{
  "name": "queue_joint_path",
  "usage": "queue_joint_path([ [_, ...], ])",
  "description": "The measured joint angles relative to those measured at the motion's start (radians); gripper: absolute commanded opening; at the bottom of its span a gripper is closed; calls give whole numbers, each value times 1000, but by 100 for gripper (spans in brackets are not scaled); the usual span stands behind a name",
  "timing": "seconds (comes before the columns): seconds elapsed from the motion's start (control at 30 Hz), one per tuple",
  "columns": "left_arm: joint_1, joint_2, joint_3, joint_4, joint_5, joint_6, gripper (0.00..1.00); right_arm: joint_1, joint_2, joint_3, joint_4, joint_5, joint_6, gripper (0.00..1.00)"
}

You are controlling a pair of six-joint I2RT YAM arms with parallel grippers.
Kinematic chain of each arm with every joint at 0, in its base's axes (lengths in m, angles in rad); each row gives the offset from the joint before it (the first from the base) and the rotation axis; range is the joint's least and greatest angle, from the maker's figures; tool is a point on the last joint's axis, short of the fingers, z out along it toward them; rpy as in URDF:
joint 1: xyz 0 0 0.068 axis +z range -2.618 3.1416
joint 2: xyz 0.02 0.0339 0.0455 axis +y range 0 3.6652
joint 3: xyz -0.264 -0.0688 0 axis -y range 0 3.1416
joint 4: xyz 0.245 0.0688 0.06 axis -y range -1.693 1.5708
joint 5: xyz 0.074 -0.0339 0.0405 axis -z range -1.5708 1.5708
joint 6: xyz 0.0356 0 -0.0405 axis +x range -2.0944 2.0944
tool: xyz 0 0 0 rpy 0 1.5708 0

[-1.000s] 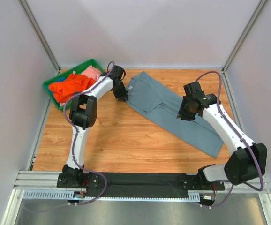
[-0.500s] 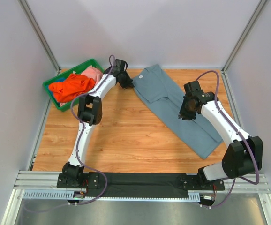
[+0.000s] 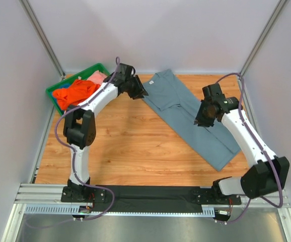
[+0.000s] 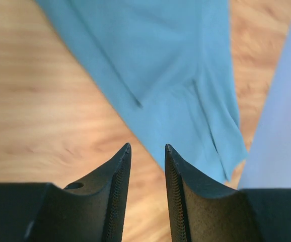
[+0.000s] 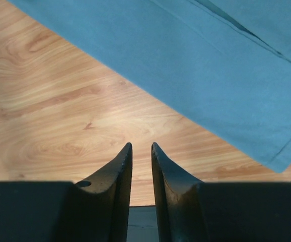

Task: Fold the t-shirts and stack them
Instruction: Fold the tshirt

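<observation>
**Grey tee stretched out on the table, both grippers empty**

The slate grey-blue t-shirt (image 3: 191,121) lay flat on the wooden table (image 3: 130,146). It ran slantwise from the middle of the far edge down toward the right side. A folded-over seam showed along its upper half.

The left gripper (image 3: 139,93) was reaching across to the shirt's far-left end. From its wrist camera, its fingers (image 4: 116,171) stood a little apart with nothing between them. The tips were over bare wood, right at the edge of the cloth, which spread out beyond them. They did not touch the table.

The right gripper (image 3: 202,121) hung at the shirt's right flank, about halfway along it. Its own camera showed the two fingers (image 5: 119,171) with only a narrow slit between them. Only wood grain showed through that gap, and no fabric was pinched there. The grey-blue hem ran slantwise just past the tips.

Off in the far-left corner sat the green bin (image 3: 53,91). The bright orange t-shirt (image 3: 77,91) was heaped in it, and the pale pink t-shirt (image 3: 99,76) was bunched behind that. Both were crumpled and lay well apart from the grey one.
</observation>
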Motion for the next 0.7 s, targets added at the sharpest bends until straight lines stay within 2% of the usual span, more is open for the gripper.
queue_joint_path([
  [0.13, -135, -106, -84, 47, 34, -4, 36, 0, -172, -23, -66, -41, 58, 21],
  [0.33, -397, -40, -132, 126, 114, -73, 35, 0, -463, 17, -211, -55, 111, 19],
  [0.43, -507, 55, -70, 137, 133, -106, 33, 0, -529, 67, -259, -60, 130, 18],
  [0.53, -595, 198, 75, 158, 164, -152, 32, 0, -547, 74, -280, -72, 146, 17],
  [0.6, -628, 284, 166, 163, 173, -179, 32, 0, -547, 74, -292, -82, 152, 17],
  [0.7, -646, 335, 189, 139, 164, -205, 32, 0, -547, 74, -303, -107, 155, 17],
])
